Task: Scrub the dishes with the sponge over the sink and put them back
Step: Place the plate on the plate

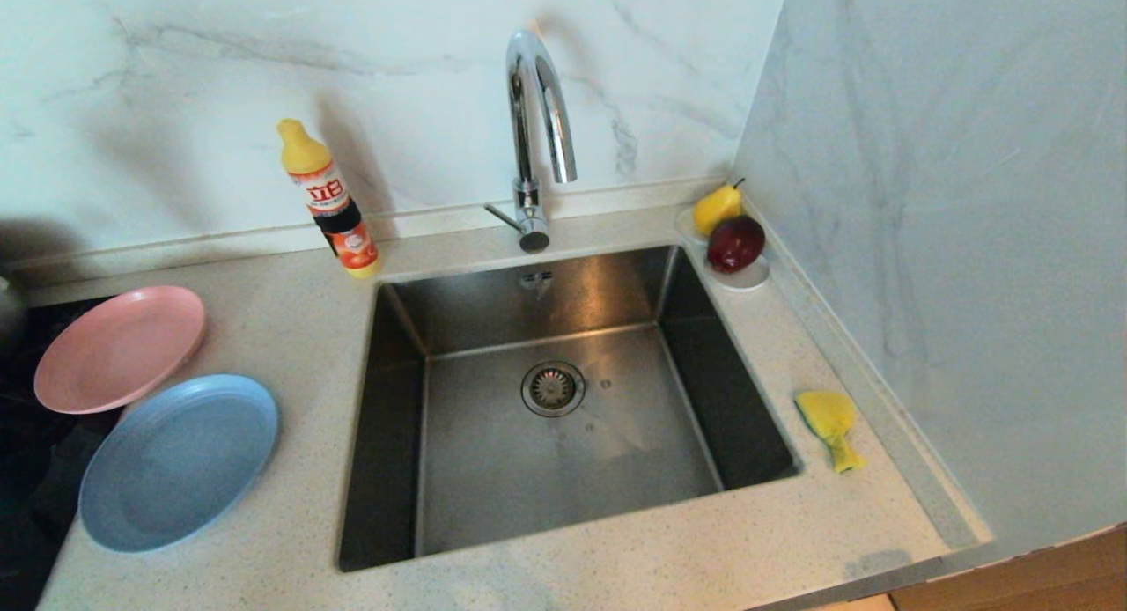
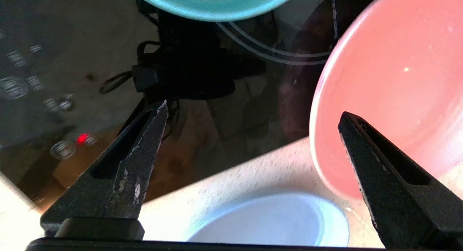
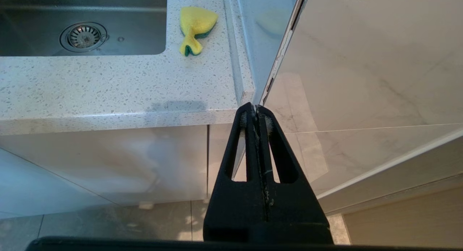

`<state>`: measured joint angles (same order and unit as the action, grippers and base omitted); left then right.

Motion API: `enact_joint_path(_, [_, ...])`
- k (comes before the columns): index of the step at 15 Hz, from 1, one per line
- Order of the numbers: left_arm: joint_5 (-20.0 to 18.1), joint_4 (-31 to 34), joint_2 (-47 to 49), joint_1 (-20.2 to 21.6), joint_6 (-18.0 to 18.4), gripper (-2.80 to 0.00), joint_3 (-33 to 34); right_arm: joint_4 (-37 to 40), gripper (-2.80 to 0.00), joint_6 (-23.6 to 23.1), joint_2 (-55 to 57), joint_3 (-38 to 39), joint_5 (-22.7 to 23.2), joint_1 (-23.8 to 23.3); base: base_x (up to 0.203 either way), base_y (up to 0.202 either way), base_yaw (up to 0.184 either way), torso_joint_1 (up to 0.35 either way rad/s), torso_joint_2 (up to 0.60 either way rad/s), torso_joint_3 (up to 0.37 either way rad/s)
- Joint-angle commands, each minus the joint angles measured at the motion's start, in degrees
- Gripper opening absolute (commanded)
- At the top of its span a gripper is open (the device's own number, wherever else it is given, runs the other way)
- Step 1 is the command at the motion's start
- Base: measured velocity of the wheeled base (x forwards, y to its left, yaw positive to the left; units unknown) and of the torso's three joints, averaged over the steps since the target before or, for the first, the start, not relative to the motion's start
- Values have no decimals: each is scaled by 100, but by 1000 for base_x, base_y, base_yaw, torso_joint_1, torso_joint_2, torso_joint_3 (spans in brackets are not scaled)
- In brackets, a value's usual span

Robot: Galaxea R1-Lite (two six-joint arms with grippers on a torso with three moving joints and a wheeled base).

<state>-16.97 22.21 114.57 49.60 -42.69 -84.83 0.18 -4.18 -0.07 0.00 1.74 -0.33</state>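
Observation:
A pink plate (image 1: 119, 347) and a light-blue plate (image 1: 176, 460) lie on the counter left of the steel sink (image 1: 563, 479). The yellow fish-shaped sponge (image 1: 829, 422) rests on the counter right of the sink. My left gripper (image 2: 253, 110) does not show in the head view. In its wrist view it hangs open and empty over the seam of cooktop and counter, with the pink plate (image 2: 398, 81) behind one finger, the light-blue plate (image 2: 275, 222) below and the teal bowl (image 2: 217, 1) beyond. My right gripper (image 3: 256, 108) is shut and empty, parked above and just beyond the counter's front edge, well short of the sponge (image 3: 195, 25).
A detergent bottle (image 1: 330, 202) stands behind the sink's left corner, beside the arched tap (image 1: 537, 136). A pear (image 1: 715, 208) and a red apple (image 1: 735, 241) sit on a white saucer (image 1: 748, 281) at the back right. A black glass cooktop (image 2: 54, 63) lies under the dishes' far side. A wall (image 1: 951, 241) bounds the right.

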Motion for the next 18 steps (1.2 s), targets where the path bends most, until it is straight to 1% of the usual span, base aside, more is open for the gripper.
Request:
enact_joint_path(1, [61,30,267,-64,-55,0,-174,-1,-280,-4,7,0,3,-2,0,0,0,0,0,0])
enact_joint_path(4, [296,-3,400,-183,-98,0,-218,-1,-280,-4,7,0,2,-2,0,0,0,0,0,0])
enact_joint_path(7, [397,130,508,-302,-160,0,-463,-1,-280,-4,7,0,2,-2,0,0,0,0,0,0])
enact_joint_path(10, [714,664,628,-463,-168,0,-917,-1,-280,-4,7,8,2,-2,0,0,0,0,0,0])
enact_joint_path(13, [825,1082,796,-541,-175,0,-1333,-1,-280,-4,7,0,11,-2,0,0,0,0,0,0])
enact_joint_path(16, [1076,1429,996,-611,-173,0,-1797,-1,-280,-4,7,0,2,-2,0,0,0,0,0,0])
enact_joint_path(18, [1117,1575,1100,-619,-178,0,-2002,-1,-280,-4,7,0,2,-2,0,0,0,0,0,0])
